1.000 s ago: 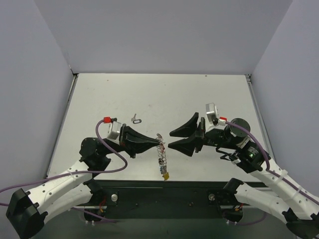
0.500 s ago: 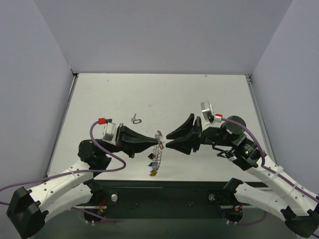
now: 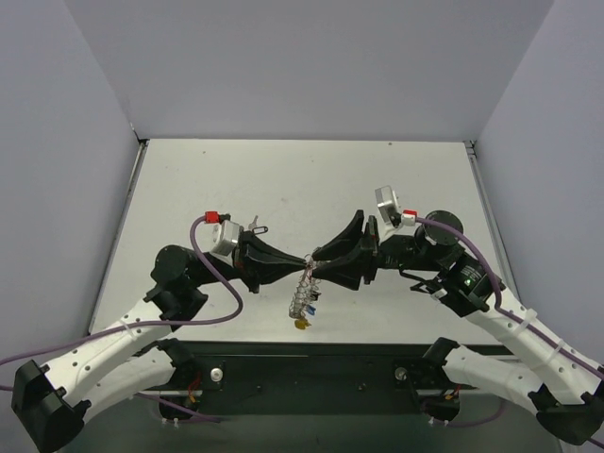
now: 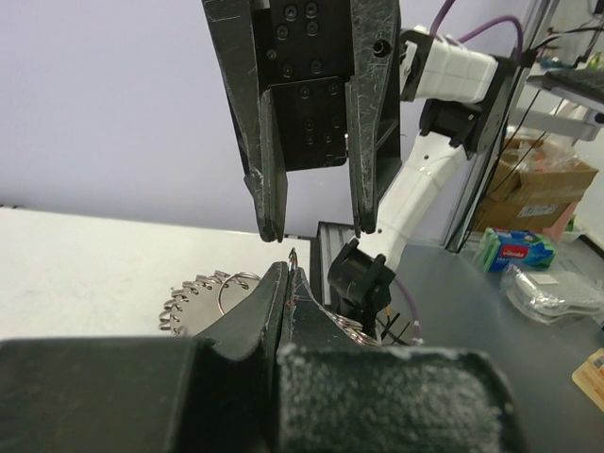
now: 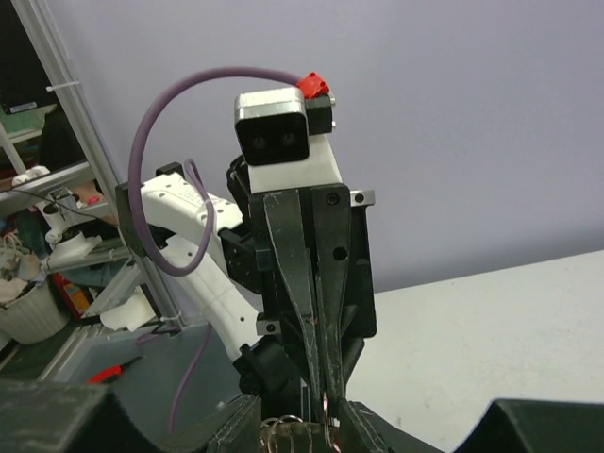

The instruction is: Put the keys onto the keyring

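Observation:
My left gripper (image 3: pixel 306 261) is shut on the keyring (image 3: pixel 302 297), pinching the thin wire at its top. The ring hangs below, fringed with small silver pieces and coloured tags, a yellow one lowest. In the left wrist view my left gripper (image 4: pixel 288 276) holds the wire, and the fringe (image 4: pixel 200 291) fans out to the left. My right gripper (image 3: pixel 317 265) is open and faces the left one tip to tip, its fingers (image 4: pixel 267 203) just above the pinched wire. The right wrist view shows ring loops (image 5: pixel 288 430) between its pads. One loose silver key (image 3: pixel 256 226) lies on the table behind the left wrist.
The white table (image 3: pixel 311 179) is enclosed by grey walls on three sides. Its black front edge (image 3: pixel 311 354) carries both arm bases. Purple cables loop from each wrist.
Both grippers have closed in toward each other and now meet at the centre. The left gripper has moved only slightly with the keyring. The ring's hanging tail has swung.

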`<state>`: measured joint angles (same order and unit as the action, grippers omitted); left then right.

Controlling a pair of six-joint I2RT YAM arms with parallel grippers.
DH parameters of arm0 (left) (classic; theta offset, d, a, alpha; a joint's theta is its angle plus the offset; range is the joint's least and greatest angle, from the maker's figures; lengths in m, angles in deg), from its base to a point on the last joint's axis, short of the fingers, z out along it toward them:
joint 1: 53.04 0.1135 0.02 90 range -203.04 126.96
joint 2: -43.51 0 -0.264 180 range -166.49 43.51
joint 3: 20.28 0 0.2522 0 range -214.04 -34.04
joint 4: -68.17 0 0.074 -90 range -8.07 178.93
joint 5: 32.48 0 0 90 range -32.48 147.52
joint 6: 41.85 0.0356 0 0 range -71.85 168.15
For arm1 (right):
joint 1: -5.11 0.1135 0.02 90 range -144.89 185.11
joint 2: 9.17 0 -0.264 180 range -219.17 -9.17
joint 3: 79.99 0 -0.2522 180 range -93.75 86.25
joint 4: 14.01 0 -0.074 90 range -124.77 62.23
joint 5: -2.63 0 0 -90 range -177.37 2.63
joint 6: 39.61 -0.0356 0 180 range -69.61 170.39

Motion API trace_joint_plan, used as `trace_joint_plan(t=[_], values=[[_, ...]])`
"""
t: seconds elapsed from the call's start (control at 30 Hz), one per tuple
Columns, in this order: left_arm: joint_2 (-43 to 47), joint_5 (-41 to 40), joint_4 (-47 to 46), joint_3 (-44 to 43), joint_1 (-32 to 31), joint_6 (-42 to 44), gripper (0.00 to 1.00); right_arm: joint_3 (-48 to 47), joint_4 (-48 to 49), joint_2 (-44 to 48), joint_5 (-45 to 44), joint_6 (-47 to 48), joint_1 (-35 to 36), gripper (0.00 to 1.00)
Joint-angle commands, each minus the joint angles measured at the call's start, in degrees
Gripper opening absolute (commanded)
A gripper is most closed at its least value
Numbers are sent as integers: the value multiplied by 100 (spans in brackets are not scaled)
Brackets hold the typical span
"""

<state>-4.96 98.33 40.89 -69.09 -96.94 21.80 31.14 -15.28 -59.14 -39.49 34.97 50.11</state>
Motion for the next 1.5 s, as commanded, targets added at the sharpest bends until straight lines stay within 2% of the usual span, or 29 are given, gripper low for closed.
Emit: trace_joint_plan(t=[0.0, 0.17, 0.3, 0.33, 0.37, 0.43, 0.57, 0.87, 1.47], values=[[259, -74, 1096, -591, -13, 657, 0, -377, -308, -56, 170, 425, -17, 38], [320, -92, 1177, -574, -13, 692, 0, -378, -414, -74, 117, 487, -17, 39], [338, -161, 810, -399, -13, 570, 0, -351, -335, -74, 134, 461, -17, 37], [364, -197, 660, -345, -13, 465, 0, -342, -309, -74, 186, 444, -17, 32], [364, -223, 476, -249, -22, 386, 0, -342, -274, -74, 222, 435, -17, 21], [382, -337, -244, 58, -13, 158, 0, -334, -239, -82, 257, 400, -17, 17], [338, -469, -1439, 419, -13, -186, 0, -298, -133, -74, 275, 338, -17, 19], [101, -478, -2698, 710, -22, -678, 0, -149, 394, -126, 521, 4, -17, 22], [39, -513, -2814, 701, -22, -767, 0, -8, 1001, -197, 644, -392, 27, 27]])
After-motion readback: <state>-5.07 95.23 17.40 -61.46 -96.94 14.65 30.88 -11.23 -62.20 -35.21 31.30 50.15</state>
